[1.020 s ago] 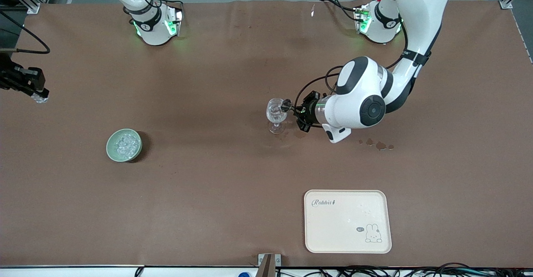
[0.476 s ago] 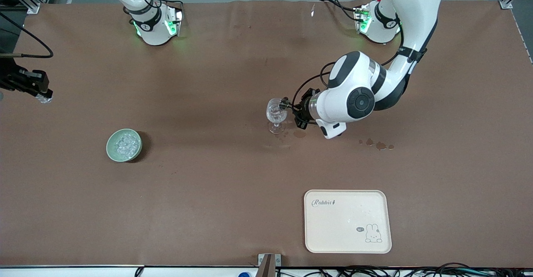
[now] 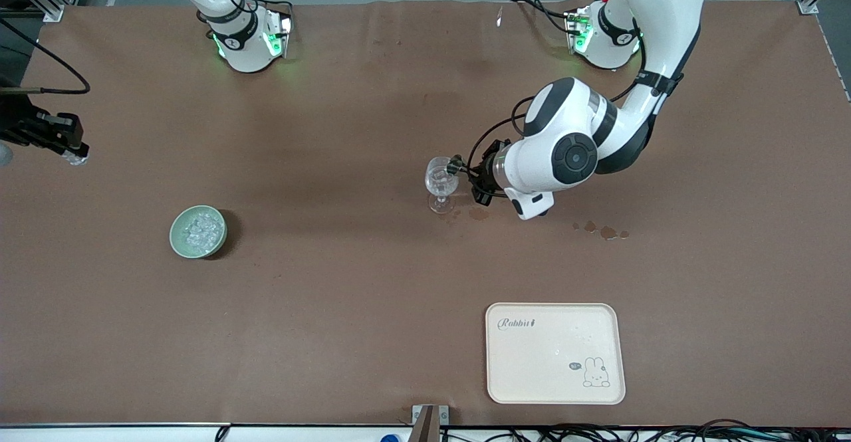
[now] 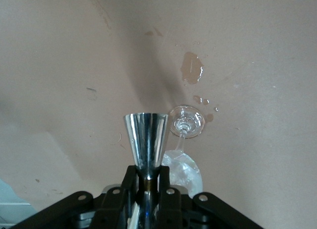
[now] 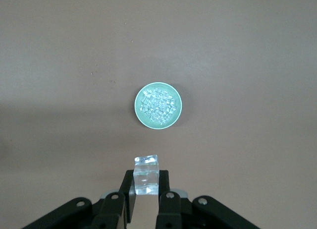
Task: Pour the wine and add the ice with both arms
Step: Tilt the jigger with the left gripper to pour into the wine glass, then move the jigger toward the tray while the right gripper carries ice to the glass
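We see the left tool (image 4: 146, 182) clenched on a metal jigger (image 4: 145, 140) tipped at the stemmed glass (image 3: 439, 180) mid-counter (image 3: 332, 296), while the right tool (image 5: 146, 187) grips one ice cube (image 5: 146, 173) above the counter near the green bowl (image 3: 197, 231) of ice (image 3: 201, 229).
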Motion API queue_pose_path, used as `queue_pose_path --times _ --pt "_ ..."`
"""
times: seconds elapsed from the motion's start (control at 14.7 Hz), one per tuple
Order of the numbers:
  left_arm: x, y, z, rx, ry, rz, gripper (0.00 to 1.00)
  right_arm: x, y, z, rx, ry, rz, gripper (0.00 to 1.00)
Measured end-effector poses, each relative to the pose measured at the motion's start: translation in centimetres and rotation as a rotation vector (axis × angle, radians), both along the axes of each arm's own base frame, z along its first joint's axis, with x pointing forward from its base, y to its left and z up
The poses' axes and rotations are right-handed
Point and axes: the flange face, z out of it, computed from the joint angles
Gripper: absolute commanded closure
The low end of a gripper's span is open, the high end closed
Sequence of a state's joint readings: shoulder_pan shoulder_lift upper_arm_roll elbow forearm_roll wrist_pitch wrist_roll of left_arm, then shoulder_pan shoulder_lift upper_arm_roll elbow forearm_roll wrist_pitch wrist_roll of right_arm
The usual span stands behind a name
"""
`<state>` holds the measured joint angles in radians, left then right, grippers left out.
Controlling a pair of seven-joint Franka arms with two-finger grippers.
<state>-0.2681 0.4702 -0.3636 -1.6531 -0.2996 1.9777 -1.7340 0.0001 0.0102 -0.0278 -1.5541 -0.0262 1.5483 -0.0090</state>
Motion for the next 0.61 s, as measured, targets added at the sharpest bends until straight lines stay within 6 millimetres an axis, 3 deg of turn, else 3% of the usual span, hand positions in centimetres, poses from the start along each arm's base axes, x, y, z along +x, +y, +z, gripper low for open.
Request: queue_pose_path --times 0.34,0.61 --pt "-0.53 -0.94 0.19 -0.002 -0.005 -0.013 1.00 0.00 0.01 -0.04 0.000 0.001 0.000 0.97" --pt "-0.22 -0.59 0.21 -0.001 -0.008 -0.006 1.00 0.00 0.12 -0.05 0.000 0.001 0.002 0.97"
